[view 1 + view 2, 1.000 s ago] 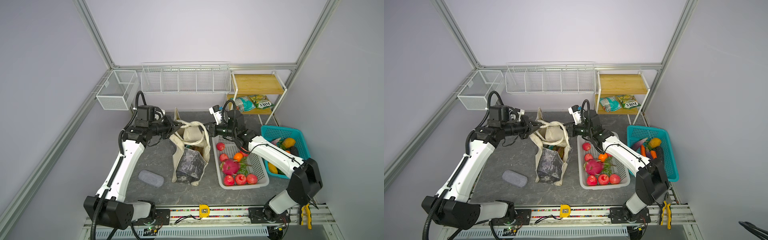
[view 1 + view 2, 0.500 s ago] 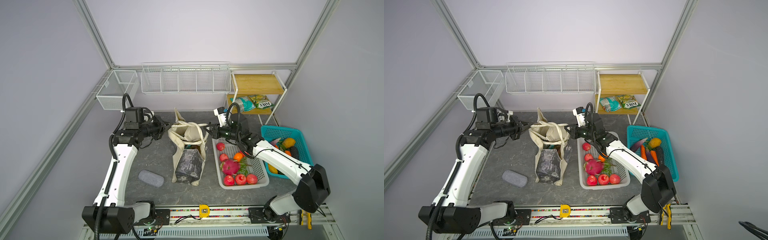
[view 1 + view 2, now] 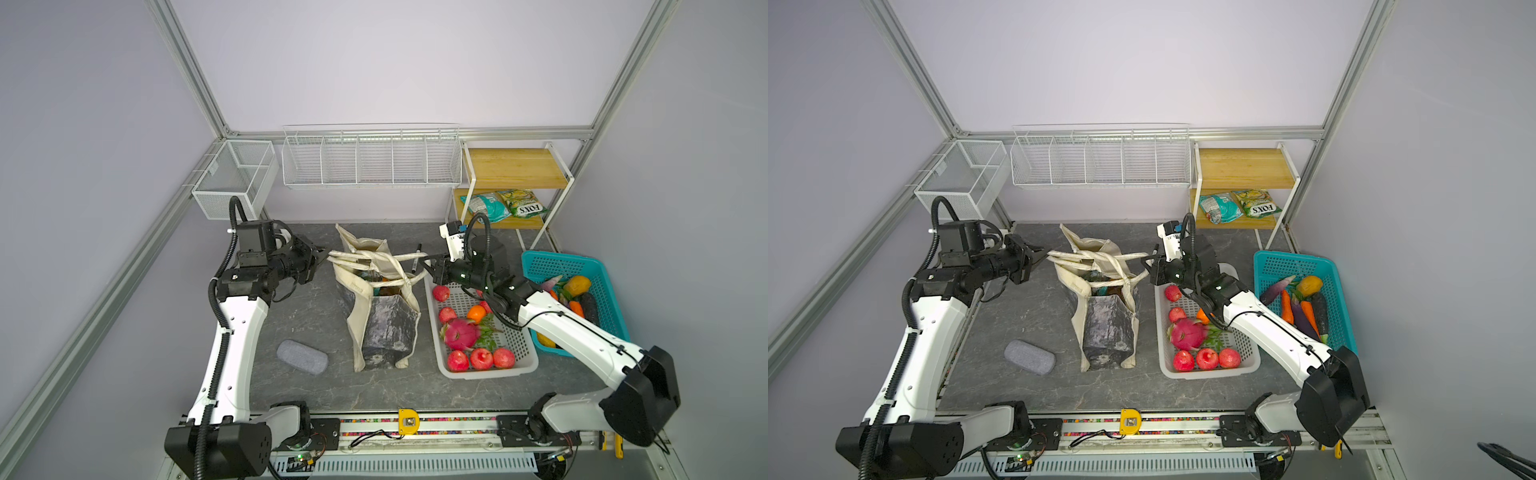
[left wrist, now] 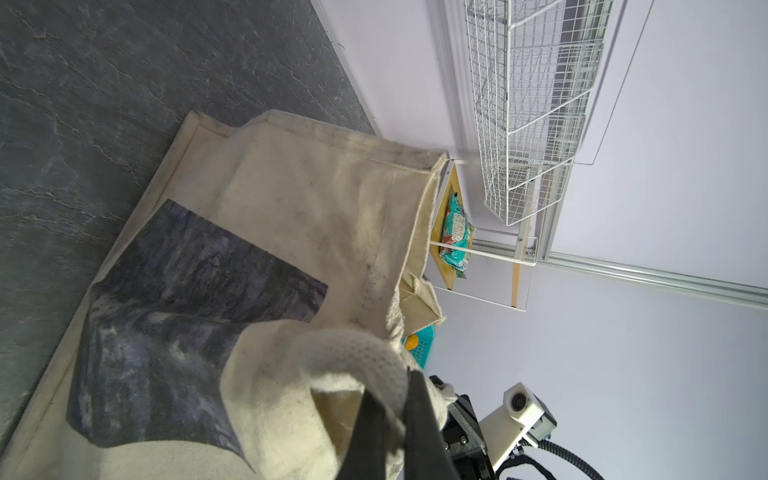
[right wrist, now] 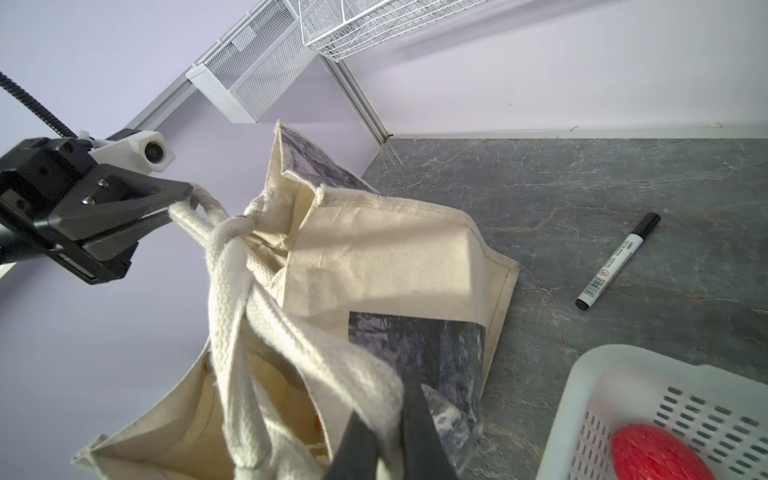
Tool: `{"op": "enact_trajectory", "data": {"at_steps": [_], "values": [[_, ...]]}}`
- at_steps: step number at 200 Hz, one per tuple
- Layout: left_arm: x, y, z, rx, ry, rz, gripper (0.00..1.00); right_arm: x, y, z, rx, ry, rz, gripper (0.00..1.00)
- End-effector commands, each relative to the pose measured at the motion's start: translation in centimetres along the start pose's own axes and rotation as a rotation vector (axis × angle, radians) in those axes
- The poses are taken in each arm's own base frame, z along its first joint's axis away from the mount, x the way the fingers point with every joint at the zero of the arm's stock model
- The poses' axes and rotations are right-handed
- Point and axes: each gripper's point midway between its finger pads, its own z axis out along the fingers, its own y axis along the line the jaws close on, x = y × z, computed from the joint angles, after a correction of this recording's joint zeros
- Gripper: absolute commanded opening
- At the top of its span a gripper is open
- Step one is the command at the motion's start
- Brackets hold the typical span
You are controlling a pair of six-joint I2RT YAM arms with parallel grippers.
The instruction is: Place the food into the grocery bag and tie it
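The cream grocery bag (image 3: 384, 328) (image 3: 1106, 328) stands mid-table with its two long handles (image 3: 374, 259) crossed into a knot (image 5: 235, 228) over its mouth. My left gripper (image 3: 322, 254) (image 3: 1040, 253) (image 4: 392, 386), left of the bag, is shut on one handle loop (image 4: 353, 353). My right gripper (image 3: 426, 264) (image 3: 1146, 262) (image 5: 382, 399), right of the bag, is shut on the other handle loop (image 5: 332, 361). Both straps run taut. Some food (image 3: 384, 279) shows inside the bag. More fruit (image 3: 459, 334) lies in the white basket.
The white basket (image 3: 490, 370) sits right of the bag and a teal basket (image 3: 598, 270) of vegetables beyond it. Two snack packets (image 3: 505, 204) lie on the wooden shelf. A grey case (image 3: 302, 356) and a black marker (image 5: 615, 262) lie on the table.
Both grippers have drawn apart, the left one leftwards and the right one rightwards. The crossed handles have pulled tighter over the bag's mouth.
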Motion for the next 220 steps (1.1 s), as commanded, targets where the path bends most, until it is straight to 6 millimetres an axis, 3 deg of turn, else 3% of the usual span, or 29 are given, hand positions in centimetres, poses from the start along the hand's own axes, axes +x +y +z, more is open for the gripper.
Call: {"op": "enact_trajectory", "data": {"at_steps": [1, 98, 152, 205, 208, 220], "values": [[-5.9, 0.0, -2.3, -0.007, -0.286, -0.027, 0.0, -1.0, -5.0, -2.6, 0.234, -0.065, 0.004, 0.07], [-11.8, 2.1, -3.1, -0.071, -0.52, -0.057, 0.0, 1.7, -10.4, -6.3, 0.526, 0.001, 0.005, 0.07], [-15.6, 4.0, -4.8, -0.092, -0.655, -0.105, 0.0, 3.2, -13.9, -9.9, 0.761, 0.048, 0.016, 0.07], [-19.5, 3.1, -4.9, -0.067, -0.713, -0.103, 0.0, 5.0, -15.7, -13.2, 0.897, 0.084, 0.002, 0.07], [-20.4, 3.5, -5.9, -0.072, -0.742, -0.116, 0.0, 5.1, -15.8, -13.4, 0.903, 0.086, 0.002, 0.07], [-21.4, 3.4, -6.4, -0.072, -0.765, -0.115, 0.0, 5.5, -16.0, -13.9, 0.92, 0.096, 0.001, 0.07]]}}
